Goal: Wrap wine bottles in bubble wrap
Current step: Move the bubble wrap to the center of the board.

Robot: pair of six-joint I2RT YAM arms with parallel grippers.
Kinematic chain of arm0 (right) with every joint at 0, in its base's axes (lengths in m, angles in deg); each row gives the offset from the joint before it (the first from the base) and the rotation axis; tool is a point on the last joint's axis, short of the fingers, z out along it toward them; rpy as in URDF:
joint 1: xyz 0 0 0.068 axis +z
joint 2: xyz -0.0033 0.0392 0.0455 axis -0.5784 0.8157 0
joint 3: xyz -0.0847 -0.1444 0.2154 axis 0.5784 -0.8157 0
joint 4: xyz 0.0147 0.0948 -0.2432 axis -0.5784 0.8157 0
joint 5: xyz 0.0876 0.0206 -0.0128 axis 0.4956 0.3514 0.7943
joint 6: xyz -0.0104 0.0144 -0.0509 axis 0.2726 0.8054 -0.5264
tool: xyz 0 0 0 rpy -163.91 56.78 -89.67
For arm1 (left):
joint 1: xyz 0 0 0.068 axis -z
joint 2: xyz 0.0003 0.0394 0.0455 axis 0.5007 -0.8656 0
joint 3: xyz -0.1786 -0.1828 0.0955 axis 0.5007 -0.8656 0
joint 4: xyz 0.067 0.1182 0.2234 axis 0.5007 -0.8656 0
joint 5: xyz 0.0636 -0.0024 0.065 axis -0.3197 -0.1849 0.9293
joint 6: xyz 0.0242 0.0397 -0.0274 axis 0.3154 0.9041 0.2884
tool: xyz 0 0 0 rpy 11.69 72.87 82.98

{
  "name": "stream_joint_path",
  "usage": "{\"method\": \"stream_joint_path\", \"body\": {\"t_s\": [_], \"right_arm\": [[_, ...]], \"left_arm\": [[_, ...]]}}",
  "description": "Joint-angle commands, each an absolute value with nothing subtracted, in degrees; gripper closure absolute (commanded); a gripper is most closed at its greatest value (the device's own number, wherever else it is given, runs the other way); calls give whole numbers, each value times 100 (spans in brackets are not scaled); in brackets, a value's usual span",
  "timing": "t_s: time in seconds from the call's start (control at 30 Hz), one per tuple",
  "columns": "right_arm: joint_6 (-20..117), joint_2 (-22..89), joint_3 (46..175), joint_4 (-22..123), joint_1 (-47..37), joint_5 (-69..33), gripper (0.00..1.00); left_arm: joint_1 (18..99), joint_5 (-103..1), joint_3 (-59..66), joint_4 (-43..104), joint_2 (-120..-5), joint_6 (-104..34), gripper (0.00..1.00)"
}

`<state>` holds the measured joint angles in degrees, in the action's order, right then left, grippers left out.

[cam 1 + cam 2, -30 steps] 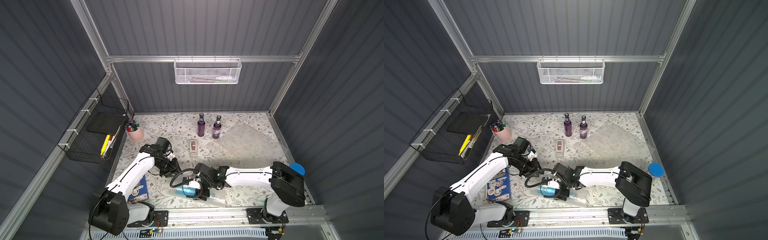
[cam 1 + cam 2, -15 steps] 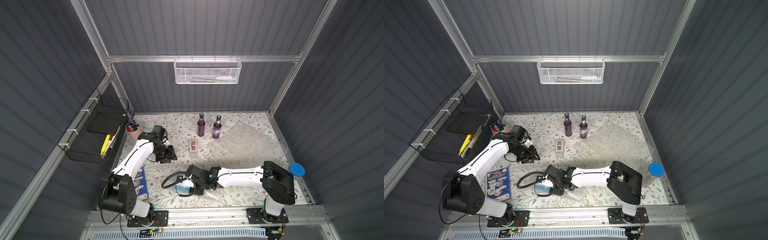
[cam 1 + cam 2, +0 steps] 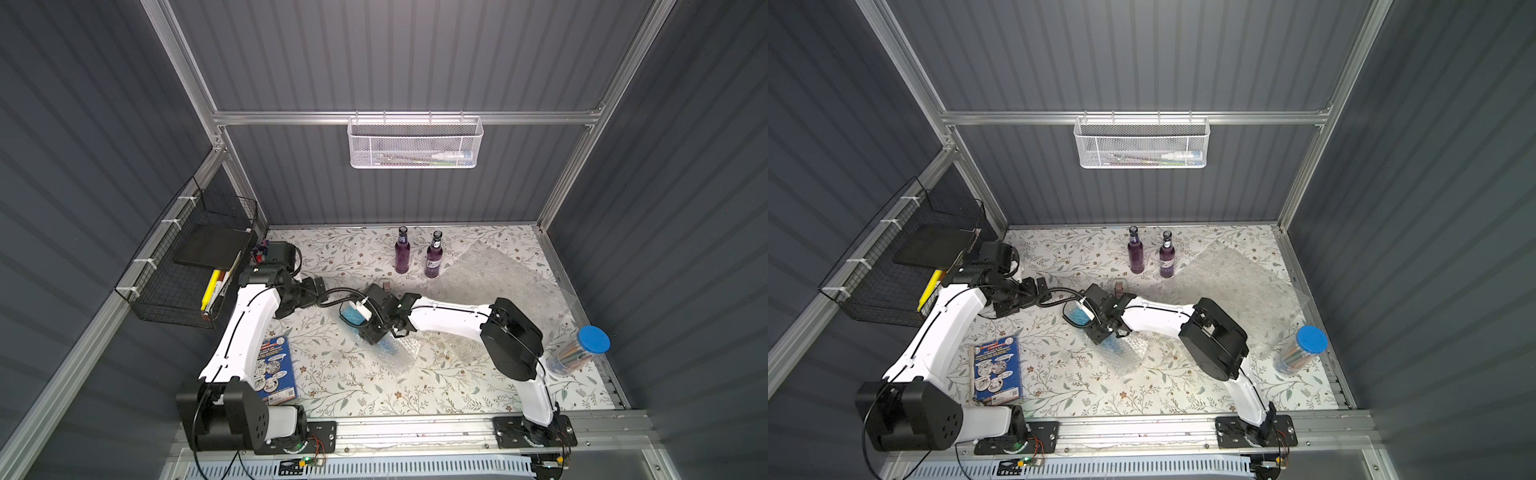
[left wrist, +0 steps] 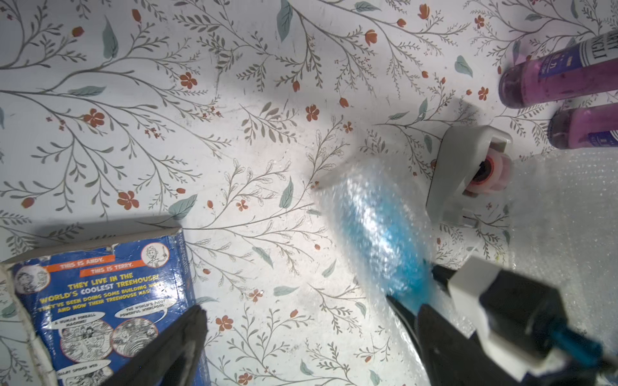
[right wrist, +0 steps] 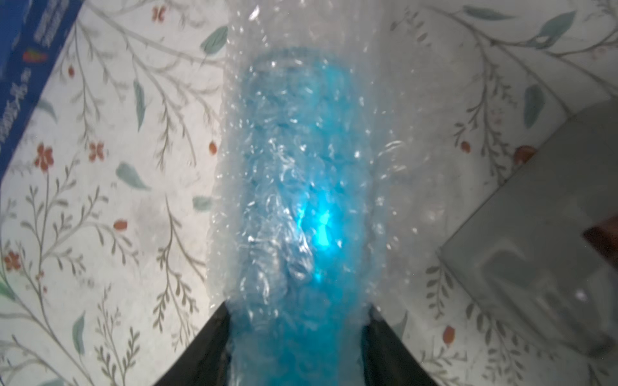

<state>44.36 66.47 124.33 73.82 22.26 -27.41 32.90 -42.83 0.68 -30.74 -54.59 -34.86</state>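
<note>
The blue wine bottle, rolled in bubble wrap, lies slanted near the middle of the mat in both top views. My right gripper is shut on it around the wrap. My left gripper stands open and empty just left of the roll, with the blurred roll beside one finger. Two purple wine bottles stand upright at the back. A loose bubble wrap sheet lies flat at the back right.
A grey tape dispenser sits just behind the roll. A blue book lies at the front left. The blue-lidded cylinder of sticks stands at the right edge. A black wire basket hangs on the left wall.
My left gripper has moved toward the back left and stands open, close beside the roll. My right gripper has carried the wrapped blue bottle from the front edge toward the middle.
</note>
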Motion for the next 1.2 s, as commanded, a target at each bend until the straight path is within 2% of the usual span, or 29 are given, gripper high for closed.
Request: {"method": "stream_joint_path", "body": {"t_s": [0.0, 0.17, 0.33, 0.43, 0.6, 0.8, 0.93, 1.17], "right_arm": [[5698, 7139, 13184, 7758, 2132, -2902, 47], [7273, 7895, 14351, 8144, 1994, -2776, 46], [8247, 8233, 14724, 7325, 1994, -2873, 48], [8874, 8471, 15050, 7107, 1969, -3174, 48], [9537, 8941, 15593, 6373, 2009, -2888, 48], [9878, 9283, 16018, 6051, 2052, -2842, 39], [9804, 8879, 15723, 6031, 1966, -2821, 28], [9621, 7064, 13331, 4788, 1683, -2237, 21]], "left_arm": [[3274, -4228, -366, -2951, -5243, -3400, 1], [3251, -4783, -760, -2600, -4992, -3535, 1], [3251, -5335, -976, -2452, -5083, -3505, 1], [3252, -5399, -983, -2441, -5031, -3518, 1], [3251, -5305, -946, -2696, -4949, -3510, 1], [3251, -5471, -996, -2701, -4972, -3501, 1], [3251, -5717, -999, -2646, -5003, -3485, 0], [3251, -6182, -921, -2691, -5096, -3162, 1]]}}
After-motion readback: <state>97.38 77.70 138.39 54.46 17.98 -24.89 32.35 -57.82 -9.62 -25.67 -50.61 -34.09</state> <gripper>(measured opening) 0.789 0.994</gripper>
